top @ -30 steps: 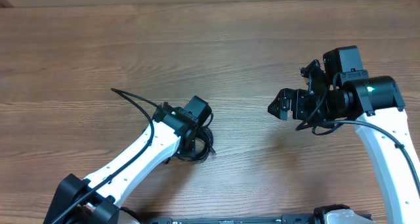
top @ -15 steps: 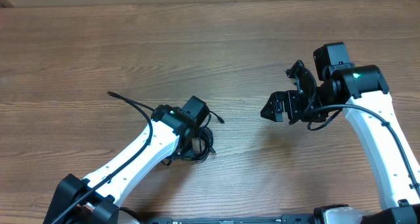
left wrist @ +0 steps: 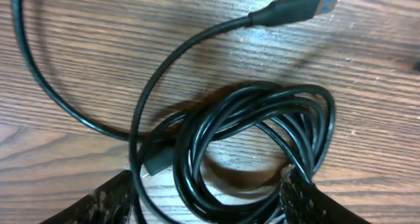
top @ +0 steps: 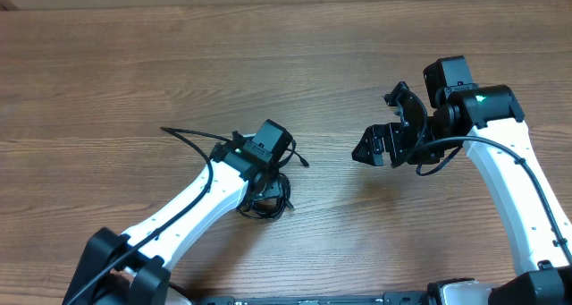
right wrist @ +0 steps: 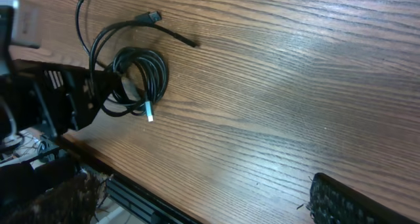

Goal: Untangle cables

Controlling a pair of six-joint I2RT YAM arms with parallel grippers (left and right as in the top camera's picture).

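The cables [top: 268, 205] lie as one black coil on the wooden table, with a loose strand [top: 188, 137] trailing left and a plug end [top: 302, 162] poking right. My left gripper [top: 265, 175] hangs right over the coil. In the left wrist view its jaws [left wrist: 207, 204] stand open astride the lower part of the coil [left wrist: 259, 96], and the right finger [left wrist: 315, 201] touches the strands. A silver-tipped USB plug [left wrist: 295, 7] lies beyond the coil. My right gripper [top: 382, 124] hovers wide open to the right, holding nothing, apart from the cables [right wrist: 157, 69].
The right wrist view shows the table's near edge [right wrist: 125, 178] with a black rail below it, and the left arm [right wrist: 39, 99] by the coil. Bare wood [top: 340, 189] lies between the two grippers.
My left gripper has shifted slightly up and right over the coil and its jaws have narrowed. The loose strand moved with it. The right gripper came a little to the left.
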